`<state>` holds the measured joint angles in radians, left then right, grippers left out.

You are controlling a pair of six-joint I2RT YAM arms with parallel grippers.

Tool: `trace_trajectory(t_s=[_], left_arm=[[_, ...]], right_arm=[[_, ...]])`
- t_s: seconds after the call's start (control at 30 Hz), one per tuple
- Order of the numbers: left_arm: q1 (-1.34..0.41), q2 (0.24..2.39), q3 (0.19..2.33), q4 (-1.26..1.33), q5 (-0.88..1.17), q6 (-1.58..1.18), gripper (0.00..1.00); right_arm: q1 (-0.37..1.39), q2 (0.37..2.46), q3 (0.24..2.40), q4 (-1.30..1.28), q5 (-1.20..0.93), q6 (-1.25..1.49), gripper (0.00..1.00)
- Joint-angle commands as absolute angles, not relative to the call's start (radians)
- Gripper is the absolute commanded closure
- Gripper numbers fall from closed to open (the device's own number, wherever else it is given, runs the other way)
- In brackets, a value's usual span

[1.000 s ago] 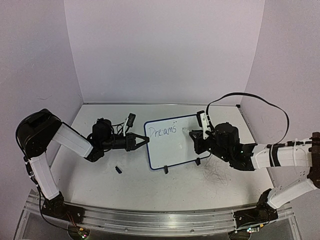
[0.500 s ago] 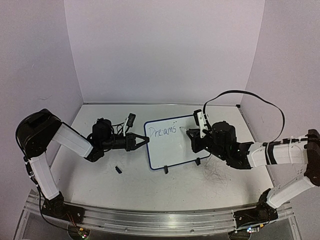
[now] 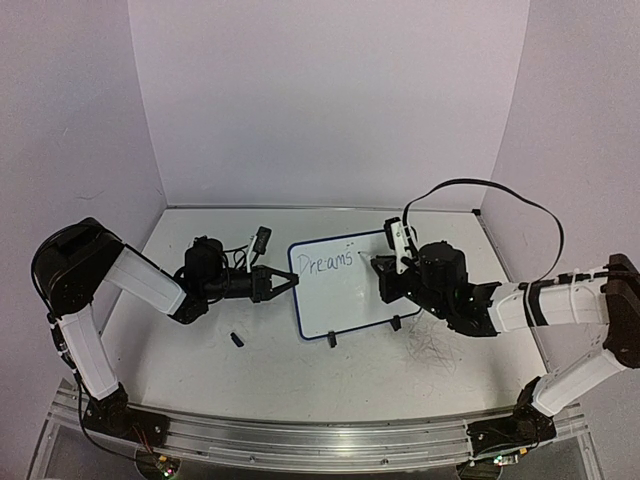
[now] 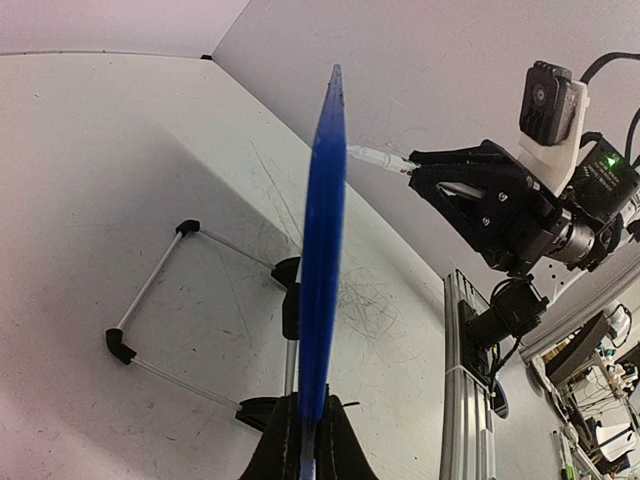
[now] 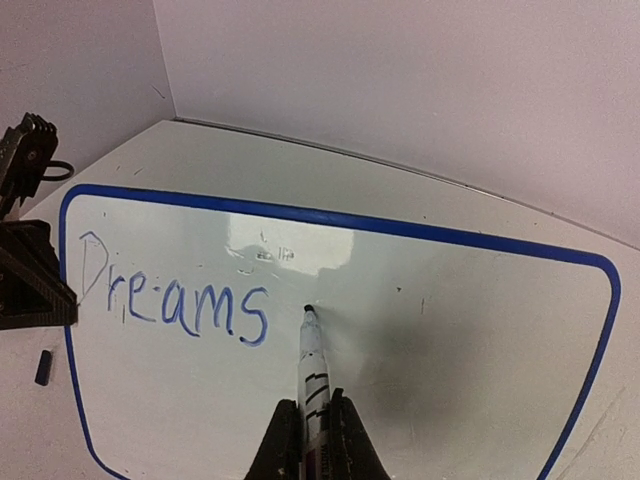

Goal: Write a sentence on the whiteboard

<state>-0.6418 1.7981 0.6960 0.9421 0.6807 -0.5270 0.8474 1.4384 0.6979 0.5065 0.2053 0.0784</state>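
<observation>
Table [image 3: 300, 375] is white and scuffed, with the whiteboard [image 3: 345, 300] sitting mid-table between the two arms, propped at a tilt on its little black feet. From the left wrist view you only see its blue rim edge-on [image 4: 322, 250]. Left gripper [image 3: 284, 284] is clamped on the board's left rim, fingers pinched tight around the edge [image 4: 305, 445]. Right gripper [image 3: 384, 276] is closed around a marker [image 5: 313, 365] and reaches in from the board's right side. The tip is at the board's face and looks like it's touching, just right of the last letter. The sentence [image 5: 170, 300] is only one word – "Dreams" in thin blue print, upper left of the board [image 3: 328, 264]. There's also a small black piece [image 3: 238, 340] lying on the table near the board's lower left corner – can't tell what it is.
</observation>
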Motion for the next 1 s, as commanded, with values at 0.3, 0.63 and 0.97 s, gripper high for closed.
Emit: trace_trajectory(t_s=[0.3,0.63,0.97], left_arm=[[-0.647,1.763,0.719,0.956,0.706,-0.523,1.00],[-0.647,1.763,0.721,0.954,0.706,-0.523,1.00],[-0.647,1.765,0.724,0.952,0.707,-0.523,1.00]], right_arm=[[0.853,1.420,0.694,0.468,0.252,0.108,1.00],[0.863,1.404,0.656,0.445,0.249,0.136,1.00],[0.864,1.422,0.697,0.465,0.286,0.131,1.00]])
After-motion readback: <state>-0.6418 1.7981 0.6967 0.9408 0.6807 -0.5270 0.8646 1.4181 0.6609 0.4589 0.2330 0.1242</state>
